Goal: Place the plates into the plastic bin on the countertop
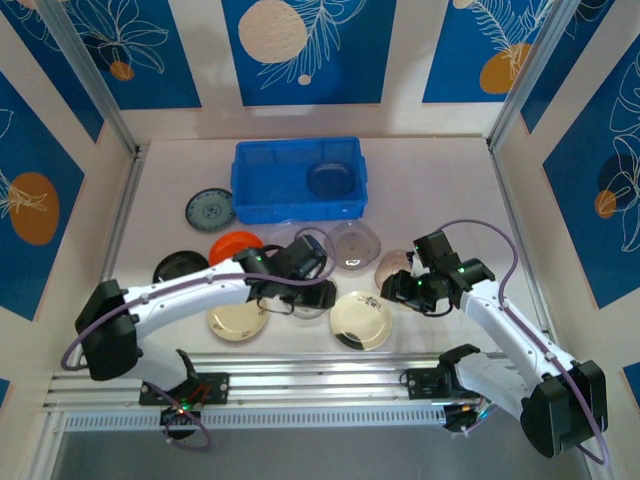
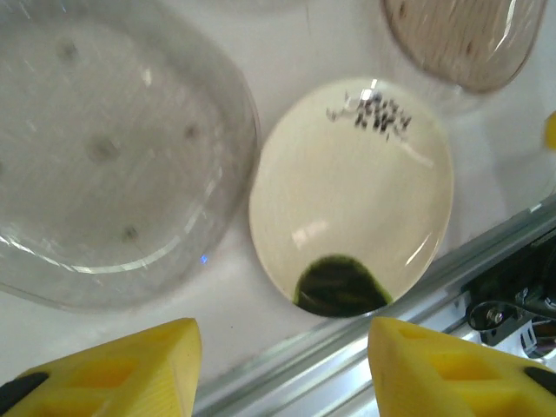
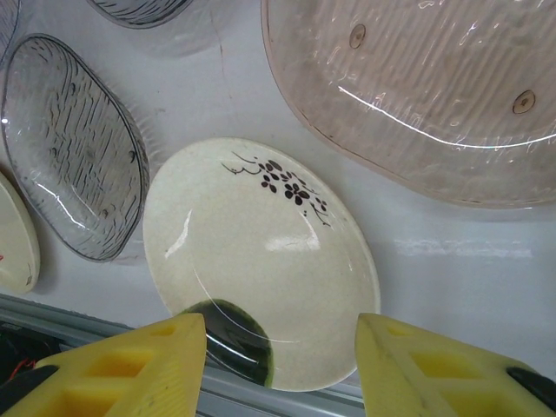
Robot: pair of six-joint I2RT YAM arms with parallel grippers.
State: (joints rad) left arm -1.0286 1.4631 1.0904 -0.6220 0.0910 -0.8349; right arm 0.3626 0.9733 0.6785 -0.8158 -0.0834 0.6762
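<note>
Pale countertop (image 1: 440,190) carried the blue bin (image 1: 262,205), one smoky plate (image 1: 331,179) inside it, the others scattered on the bin's near side. Left gripper (image 2: 282,347) and right gripper (image 3: 281,347) both hung spread and empty there, facing the cream floral plate (image 3: 261,252), with a clear plate (image 2: 104,156) crowding it. The left arm (image 1: 190,295) hid part of the orange plate (image 1: 232,243).

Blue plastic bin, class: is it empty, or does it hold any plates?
Not empty. The shallow blue plastic bin holds one dark translucent round plate, lying flat at its right end.

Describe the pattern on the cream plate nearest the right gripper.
Cream plate: dark blossom sprig, dark green patch opposite; clearest in right wrist view.
</note>
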